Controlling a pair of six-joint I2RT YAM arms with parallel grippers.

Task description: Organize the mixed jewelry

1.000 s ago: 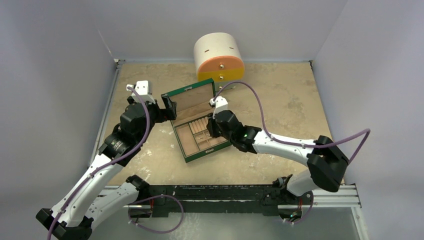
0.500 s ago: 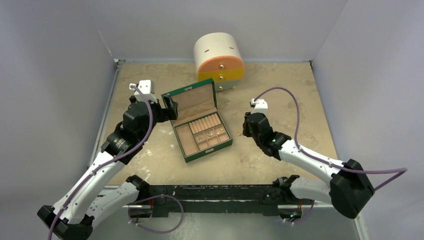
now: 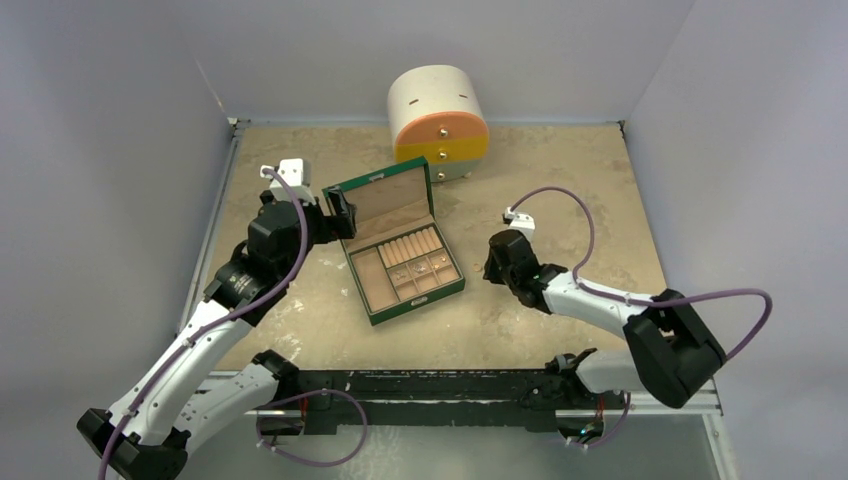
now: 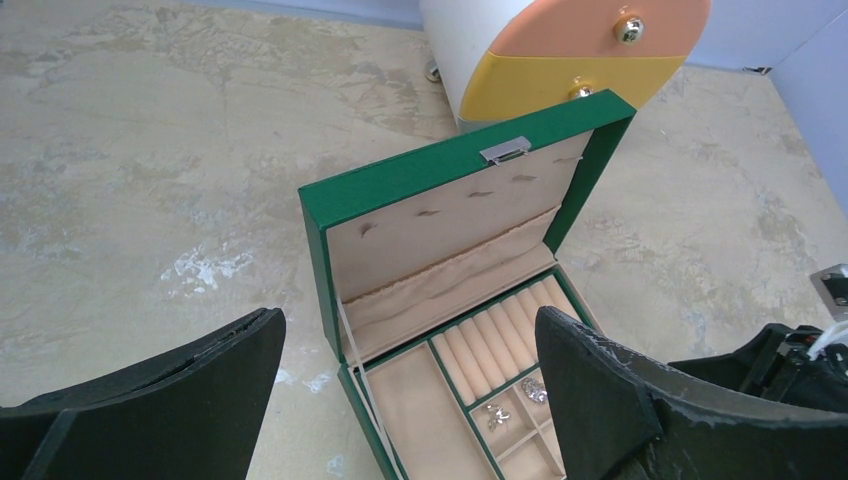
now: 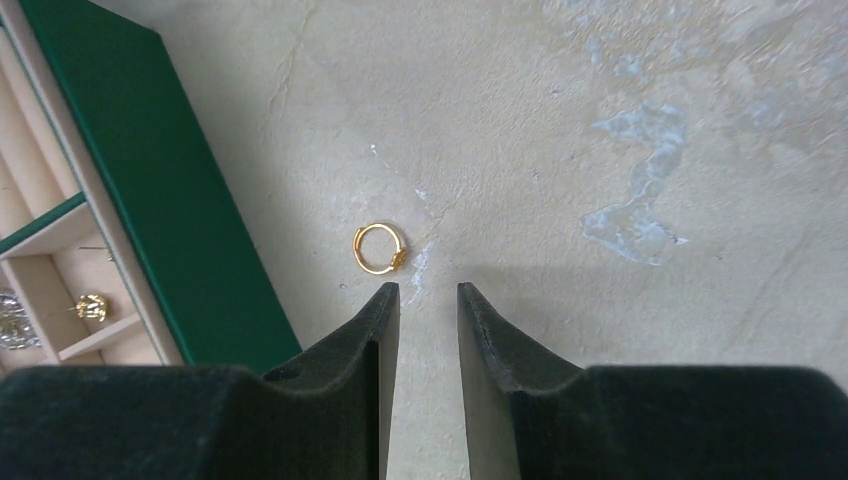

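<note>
The green box [image 3: 412, 303] lies open mid-table, lid up. Small silvery pieces [image 4: 497, 417] and a gold piece [image 5: 92, 306] rest in its small right compartments. A gold ring [image 5: 379, 248] lies on the bare table just right of the box wall [image 5: 150, 190]. My right gripper [image 5: 428, 290] hovers low over the table, the ring just ahead and slightly left of its left fingertip. Its jaws stand a narrow gap apart with nothing between them. My left gripper [image 4: 410, 312] hangs wide open by the box's left rear corner [image 3: 340, 215], holding nothing.
A round white cabinet [image 3: 438, 112] with orange and yellow drawers stands at the back behind the box lid. Grey walls close off the left, right and back of the tan table. The right arm [image 3: 600, 300] stretches across the table's near right.
My right arm has pulled back from over the box, swung right and come down to the table beside it, its jaws parting a little. The left arm has barely moved.
</note>
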